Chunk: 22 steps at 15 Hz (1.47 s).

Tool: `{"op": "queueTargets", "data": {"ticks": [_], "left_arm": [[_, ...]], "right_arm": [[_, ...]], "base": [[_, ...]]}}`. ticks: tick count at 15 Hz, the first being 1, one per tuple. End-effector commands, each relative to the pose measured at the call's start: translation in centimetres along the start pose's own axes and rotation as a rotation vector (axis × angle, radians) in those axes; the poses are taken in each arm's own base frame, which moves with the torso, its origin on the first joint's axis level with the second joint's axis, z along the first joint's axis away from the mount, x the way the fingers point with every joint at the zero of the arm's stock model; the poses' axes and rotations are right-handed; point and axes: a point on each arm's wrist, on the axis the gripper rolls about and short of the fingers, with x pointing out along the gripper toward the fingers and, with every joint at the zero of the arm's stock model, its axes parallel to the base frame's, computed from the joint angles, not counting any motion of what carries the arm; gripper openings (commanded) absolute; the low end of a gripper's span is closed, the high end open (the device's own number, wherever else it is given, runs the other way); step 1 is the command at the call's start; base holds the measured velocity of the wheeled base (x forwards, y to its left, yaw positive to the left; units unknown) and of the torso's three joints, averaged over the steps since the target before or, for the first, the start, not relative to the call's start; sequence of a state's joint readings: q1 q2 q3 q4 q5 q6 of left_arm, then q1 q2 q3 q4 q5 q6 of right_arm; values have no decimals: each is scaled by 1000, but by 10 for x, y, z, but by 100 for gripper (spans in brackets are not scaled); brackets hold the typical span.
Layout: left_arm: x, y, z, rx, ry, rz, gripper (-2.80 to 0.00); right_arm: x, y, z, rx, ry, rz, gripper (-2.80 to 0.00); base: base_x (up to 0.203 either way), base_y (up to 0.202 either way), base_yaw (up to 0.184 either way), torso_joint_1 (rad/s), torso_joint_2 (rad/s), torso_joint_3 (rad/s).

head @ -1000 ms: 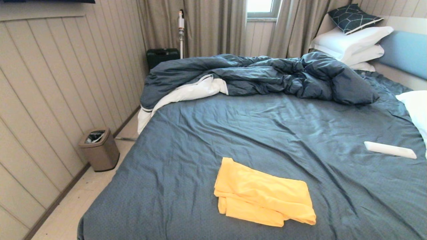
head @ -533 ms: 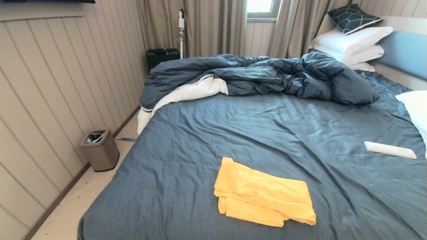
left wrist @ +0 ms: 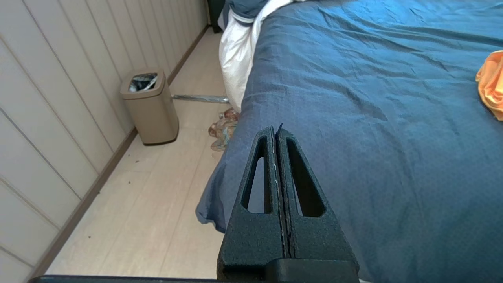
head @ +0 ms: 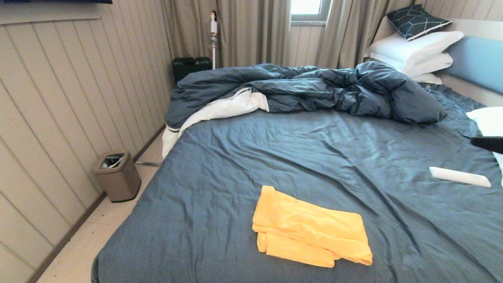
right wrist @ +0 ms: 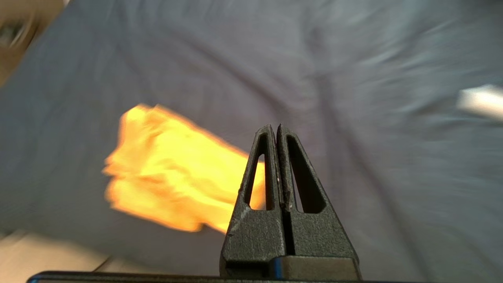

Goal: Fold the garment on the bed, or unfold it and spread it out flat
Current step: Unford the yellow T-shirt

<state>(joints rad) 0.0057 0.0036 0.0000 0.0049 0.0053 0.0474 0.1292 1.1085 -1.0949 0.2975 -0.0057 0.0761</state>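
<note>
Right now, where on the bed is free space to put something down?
The bed is bare between the garment and the duvet, and left of the garment to the edge. It is crowded at the far end and at the right, by the white remote and pillow.

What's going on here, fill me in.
A yellow garment lies folded on the slate-blue bed, and nothing is touching it. The right gripper is shut, holds nothing and hangs above the sheet with the shirt below it; its dark tip shows at the right edge of the head view. The left gripper is shut too, parked over the bed's corner near the floor. No handling has begun yet.
</note>
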Motion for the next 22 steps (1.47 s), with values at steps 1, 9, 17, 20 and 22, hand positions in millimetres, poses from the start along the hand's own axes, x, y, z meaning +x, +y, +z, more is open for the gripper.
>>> {"op": "queueTargets", "data": {"ticks": [1,9,17,20,22], "left_arm": [[0,0,0,-1,-2,0,-280],[0,0,0,-21,-5,-5,-280],[0,0,0,-13,-1,-4,-280],[0,0,1,-28,-7,-3,-280],[0,0,1,-29,-5,-4,-280]], "right_arm": [[78,19,6,0,223,55,-280],[175,170,-53,-215,618,242,0],[217,202,-106,-357,696,98,0],[233,211,-115,-361,702,90,0],[243,217,-120,-358,704,90,0]], "base": [[0,0,0,0,0,0],[0,0,0,0,0,0],[0,0,0,0,0,0],[0,0,0,0,0,0],[0,0,0,0,0,0]]}}
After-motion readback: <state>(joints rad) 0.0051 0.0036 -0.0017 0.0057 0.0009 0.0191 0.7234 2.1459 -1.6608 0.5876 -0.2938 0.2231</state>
